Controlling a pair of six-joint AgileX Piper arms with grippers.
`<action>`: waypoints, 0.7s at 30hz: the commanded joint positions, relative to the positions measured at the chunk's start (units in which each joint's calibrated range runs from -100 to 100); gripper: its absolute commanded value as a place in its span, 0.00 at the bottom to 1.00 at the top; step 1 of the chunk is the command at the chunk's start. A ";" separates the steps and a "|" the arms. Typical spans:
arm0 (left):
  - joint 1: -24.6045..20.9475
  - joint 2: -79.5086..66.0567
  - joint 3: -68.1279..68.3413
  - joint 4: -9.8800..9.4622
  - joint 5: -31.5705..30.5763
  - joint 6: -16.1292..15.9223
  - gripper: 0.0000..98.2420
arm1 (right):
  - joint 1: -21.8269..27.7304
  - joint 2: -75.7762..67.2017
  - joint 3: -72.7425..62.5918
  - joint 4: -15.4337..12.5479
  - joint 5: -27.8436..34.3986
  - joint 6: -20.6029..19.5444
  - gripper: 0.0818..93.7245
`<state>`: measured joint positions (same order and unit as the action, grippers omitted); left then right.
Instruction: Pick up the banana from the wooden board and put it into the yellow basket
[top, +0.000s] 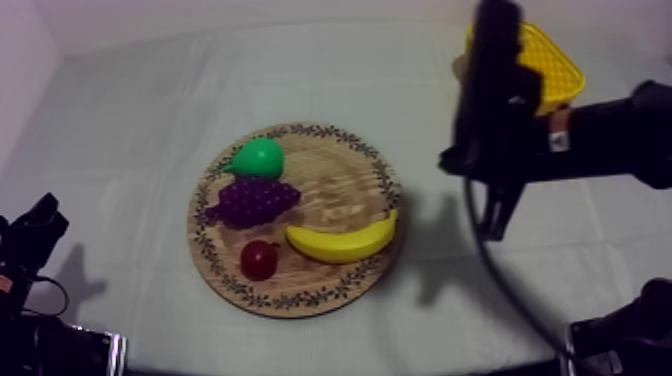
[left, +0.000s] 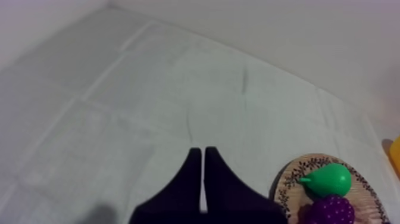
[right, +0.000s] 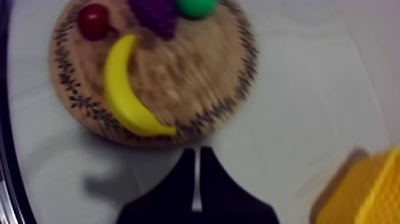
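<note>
The right jaws are pressed together into a narrow wedge and hold nothing. They hang over bare cloth on the tabletop (top: 130, 130), just off the near rim of the wooden board (right: 196, 83). A clear strip of cloth lies between their tips and that rim.

Just ahead of the right jaws, the banana (right: 122, 89) lies on the board. Its nearer end sits at the rim closest to the tips, and its curve runs away from them along that edge. Past the banana's far end sits the small red fruit (right: 94, 21). The bunch of grapes (right: 155, 12) and the pear (right: 196, 6) are beyond that, on the far side of the board. The middle of the board is bare wood.

Beside the right jaws and a little behind them stands the yellow basket (right: 369, 190), apart from the board with open cloth between. From above, the right arm (top: 600, 135) covers part of the basket, and I cannot tell what is in it.

The left jaws are also closed to a thin wedge on nothing, low at their own side. Wide, bare cloth stretches ahead of them to the tabletop's far edge. The board's rim, with the pear and grapes, lies off to one side of them.
</note>
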<state>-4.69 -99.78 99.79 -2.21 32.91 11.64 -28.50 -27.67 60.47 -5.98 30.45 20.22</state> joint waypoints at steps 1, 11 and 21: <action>0.02 -0.05 -0.01 0.03 -0.01 0.00 0.00 | 7.39 -12.58 5.76 1.03 -0.03 -5.34 0.01; 0.02 -0.05 -0.01 0.03 -0.01 -0.02 0.00 | 21.41 -39.15 29.37 -4.25 -5.07 -3.54 0.01; 0.02 -0.05 -0.01 0.03 -0.01 0.00 0.00 | 27.24 -60.16 38.49 0.30 5.71 -10.28 0.01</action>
<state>-4.69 -99.78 99.79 -2.21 32.91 11.64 -1.42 -80.96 98.78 -8.51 33.98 17.29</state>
